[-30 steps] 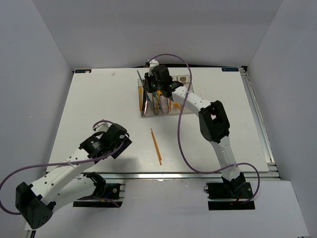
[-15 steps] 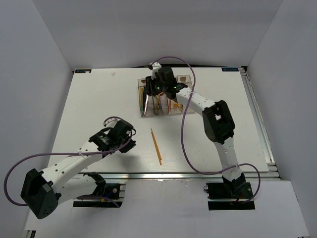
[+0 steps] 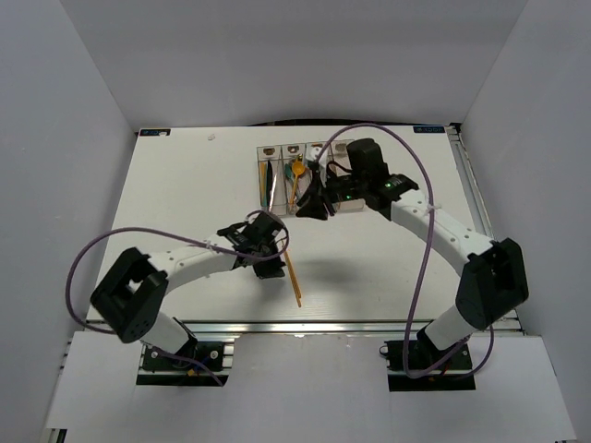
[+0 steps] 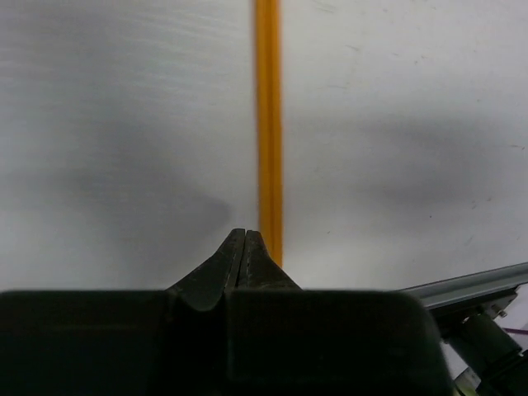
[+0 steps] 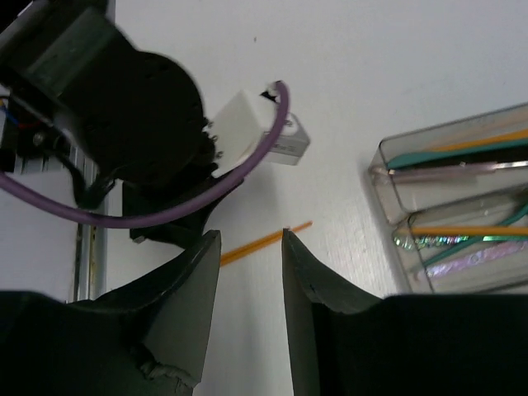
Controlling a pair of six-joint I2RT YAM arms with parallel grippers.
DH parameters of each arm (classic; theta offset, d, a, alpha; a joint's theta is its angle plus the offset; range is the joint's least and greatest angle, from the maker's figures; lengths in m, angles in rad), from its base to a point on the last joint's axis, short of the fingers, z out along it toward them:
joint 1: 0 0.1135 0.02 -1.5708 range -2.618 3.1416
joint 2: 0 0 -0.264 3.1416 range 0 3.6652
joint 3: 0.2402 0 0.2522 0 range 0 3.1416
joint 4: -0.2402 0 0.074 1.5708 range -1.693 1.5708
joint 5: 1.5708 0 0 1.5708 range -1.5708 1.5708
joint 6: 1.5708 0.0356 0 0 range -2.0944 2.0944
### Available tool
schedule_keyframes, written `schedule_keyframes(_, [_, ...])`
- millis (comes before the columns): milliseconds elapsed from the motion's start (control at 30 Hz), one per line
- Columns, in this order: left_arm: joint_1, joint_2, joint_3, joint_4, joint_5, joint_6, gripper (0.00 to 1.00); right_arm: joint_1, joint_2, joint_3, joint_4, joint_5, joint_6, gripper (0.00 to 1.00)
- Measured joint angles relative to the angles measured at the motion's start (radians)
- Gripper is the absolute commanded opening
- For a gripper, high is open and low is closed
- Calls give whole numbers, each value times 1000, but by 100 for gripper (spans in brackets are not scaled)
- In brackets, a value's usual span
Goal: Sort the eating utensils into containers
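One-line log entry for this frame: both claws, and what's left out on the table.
left claw: shut, tip beside orange utensil on table | right claw: open, empty, near containers | orange utensil: not yet binned

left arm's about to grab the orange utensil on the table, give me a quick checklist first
1. Left pincer open for the grab: not ok, jaws shut.
2. Left pincer astride the orange utensil: not ok, it lies just beside the tips.
3. Utensil lying free on the table: ok.
4. Right pincer empty: ok, open, holding nothing.
5. Right pincer apart from the utensil: ok, it is by the bins.
6. Which bin suits the utensil: cannot tell.
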Motion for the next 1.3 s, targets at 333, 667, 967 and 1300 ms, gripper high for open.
schedule_keyframes(333, [-66, 309, 259, -76, 27, 77, 0, -151, -101, -161, -86, -48, -60, 42])
schedule_keyframes(667, [-88, 336, 307, -135, -10, 97, 1, -178, -148, -217, -85, -58, -63, 42])
schedule_keyframes(967, [-88, 372, 356, -171, -8, 112, 20, -179, -152, -242, -85, -62, -64, 42])
schedule_keyframes(1300, [-90, 409, 386, -174, -13, 132, 28, -182, -169, -264, -85, -72, -64, 42])
